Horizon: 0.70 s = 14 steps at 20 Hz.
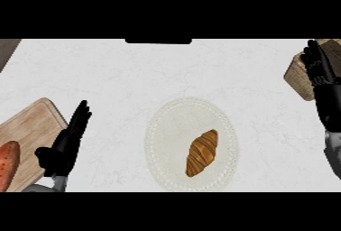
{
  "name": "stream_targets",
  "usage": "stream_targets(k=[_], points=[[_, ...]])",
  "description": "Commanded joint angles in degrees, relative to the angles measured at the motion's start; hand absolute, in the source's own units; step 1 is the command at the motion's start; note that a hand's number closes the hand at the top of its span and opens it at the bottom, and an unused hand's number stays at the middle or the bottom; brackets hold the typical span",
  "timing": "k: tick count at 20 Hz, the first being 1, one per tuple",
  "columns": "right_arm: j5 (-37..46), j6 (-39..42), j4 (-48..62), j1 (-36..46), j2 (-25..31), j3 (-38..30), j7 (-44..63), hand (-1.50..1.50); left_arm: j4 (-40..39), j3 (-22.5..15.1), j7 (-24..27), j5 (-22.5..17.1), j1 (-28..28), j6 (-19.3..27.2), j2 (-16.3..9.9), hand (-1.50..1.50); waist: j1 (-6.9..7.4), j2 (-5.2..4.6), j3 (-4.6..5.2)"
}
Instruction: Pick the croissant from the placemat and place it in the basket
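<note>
A golden-brown croissant (202,153) lies on a round white placemat (173,122) in the middle of the counter, toward the mat's lower right. A woven basket (297,77) shows partly at the right edge, cut off by the frame. My right hand (318,63) is up at the far right with straight fingers, overlapping the basket's edge and holding nothing. At the lower left, my left hand (66,143) rests open with fingers pointing up, well apart from the croissant.
A wooden cutting board (30,128) lies at the left edge with a reddish-orange item (6,163) on it, partly cut off. A dark object (158,41) sits at the counter's far edge.
</note>
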<state>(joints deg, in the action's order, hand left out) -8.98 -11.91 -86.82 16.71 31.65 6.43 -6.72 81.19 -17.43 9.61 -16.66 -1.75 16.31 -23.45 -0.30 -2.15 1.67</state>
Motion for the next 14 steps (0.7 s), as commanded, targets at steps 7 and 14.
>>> stream_targets(k=[7, 14], points=[[7.4, 7.3, -2.8, 1.5, 2.0, 6.6, -11.2, 1.50, -1.8, 5.0, -10.3, -3.3, -6.1, -2.8, -5.3, 0.00, 2.20, 1.54, -1.37], [29.3, -19.8, 0.4, 2.9, -24.8, 25.6, -3.9, -1.50, -5.1, 6.9, -13.8, -5.4, -9.4, -5.9, -6.1, 0.00, 1.29, 1.99, -1.51]])
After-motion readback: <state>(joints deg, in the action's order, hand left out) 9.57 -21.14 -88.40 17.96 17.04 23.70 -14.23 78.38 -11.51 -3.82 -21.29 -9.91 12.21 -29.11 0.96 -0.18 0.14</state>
